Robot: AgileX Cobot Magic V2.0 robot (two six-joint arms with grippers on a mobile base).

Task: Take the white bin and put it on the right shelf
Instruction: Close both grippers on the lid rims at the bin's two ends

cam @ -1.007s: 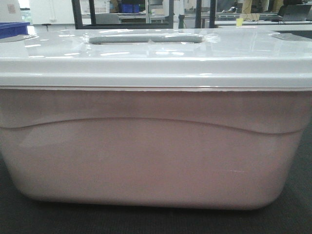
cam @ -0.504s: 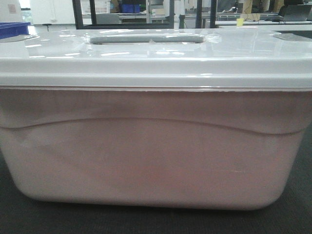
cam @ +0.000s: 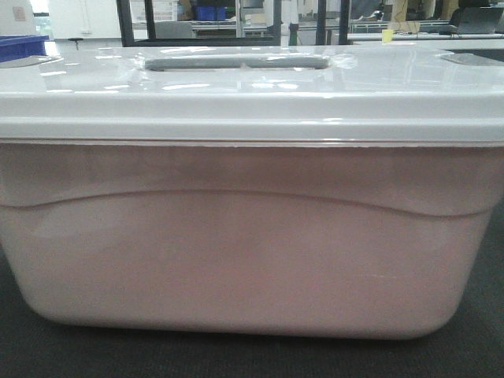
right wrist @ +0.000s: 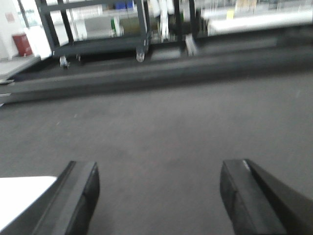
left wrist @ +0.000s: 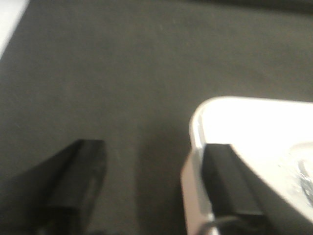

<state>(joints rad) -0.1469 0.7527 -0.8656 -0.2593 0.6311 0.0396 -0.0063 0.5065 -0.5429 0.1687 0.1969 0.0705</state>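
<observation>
White bin [cam: 252, 260] lidded, contents hidden — left gripper [left wrist: 151, 186] and right gripper [right wrist: 164, 200] both gape wide, holding nothing

white bin [cam: 252, 260]: milky plastic | lid [cam: 252, 94]: glossy | floor [right wrist: 171, 127]: matt, perhaps carpet

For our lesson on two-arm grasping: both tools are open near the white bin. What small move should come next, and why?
Probably shift the right tool toward the white bin: only a lid corner shows at its view's edge, outside its open fingers, while the left tool already appears to straddle the bin's rim.
</observation>
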